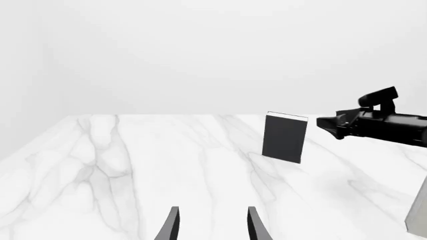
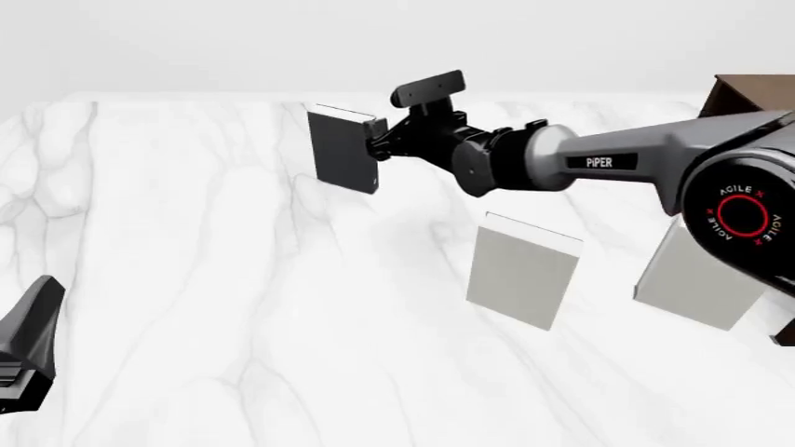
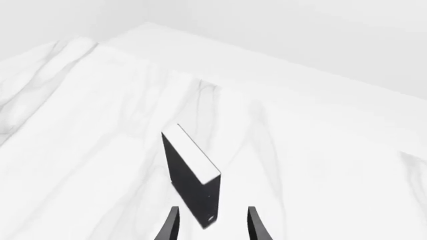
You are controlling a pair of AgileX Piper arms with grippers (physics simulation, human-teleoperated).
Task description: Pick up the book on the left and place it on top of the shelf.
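Note:
The book (image 2: 341, 149) is black with white page edges and stands upright on the marble table, just left of centre. My right gripper (image 2: 375, 140) is open and reaches it from the right. In the right wrist view the book (image 3: 189, 172) has its near corner just between the open fingertips (image 3: 172, 222), with no grip on it. The shelf (image 2: 750, 94) shows only as a dark brown corner at the far right. My left gripper (image 1: 212, 225) is open and holds nothing, low near the table's front left (image 2: 33, 337). From there the book (image 1: 285, 137) is well ahead.
Two light grey books stand upright right of centre, one (image 2: 523, 270) near the middle and one (image 2: 698, 279) partly behind the right arm's base. The right arm (image 2: 597, 160) stretches across above them. The grey book's edge (image 1: 418, 215) shows in the left wrist view.

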